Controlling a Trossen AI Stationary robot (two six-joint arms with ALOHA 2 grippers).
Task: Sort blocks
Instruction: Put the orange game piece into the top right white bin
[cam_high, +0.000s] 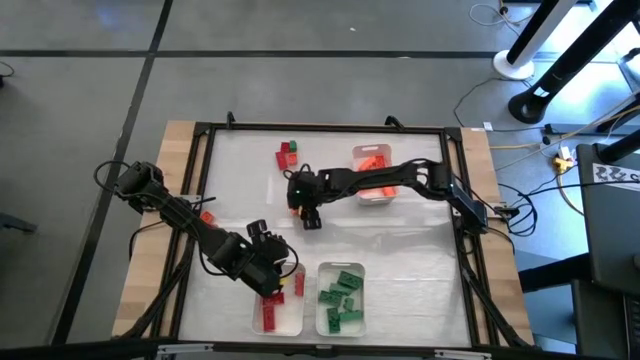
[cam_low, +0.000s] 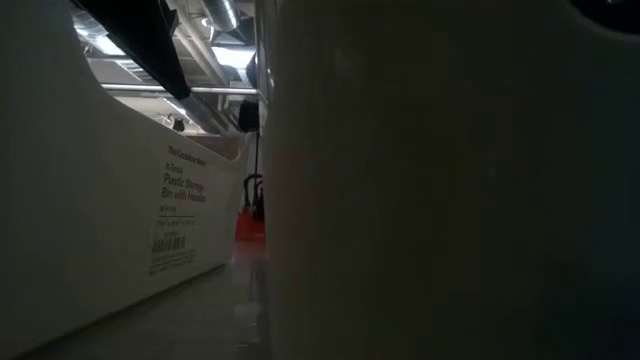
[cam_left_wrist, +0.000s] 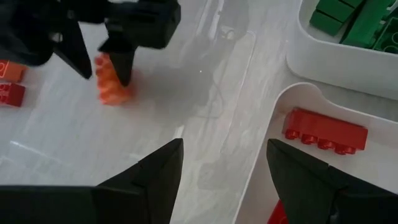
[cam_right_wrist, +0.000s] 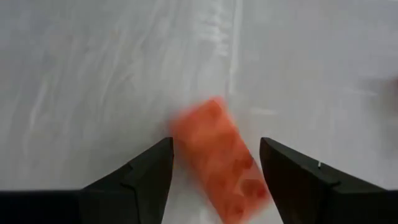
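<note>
Orange block (cam_right_wrist: 219, 158) is lying on the bare tabletop near the table's middle, directly between the spread fingers of the right gripper (cam_high: 307, 214), its long axis running slantwise across the gap instead of square to the fingers. Nothing is being grasped yet; the jaws are standing wide on either side of it. The left gripper (cam_left_wrist: 224, 180), also released and empty, is hovering over the rim of the red tray (cam_high: 296, 322), well farther from this block. Open table is surrounding the block, with the orange tray (cam_high: 372, 197) lying just beyond the right arm and a few loose blocks (cam_high: 286, 153) sitting clear toward the far edge.
</note>
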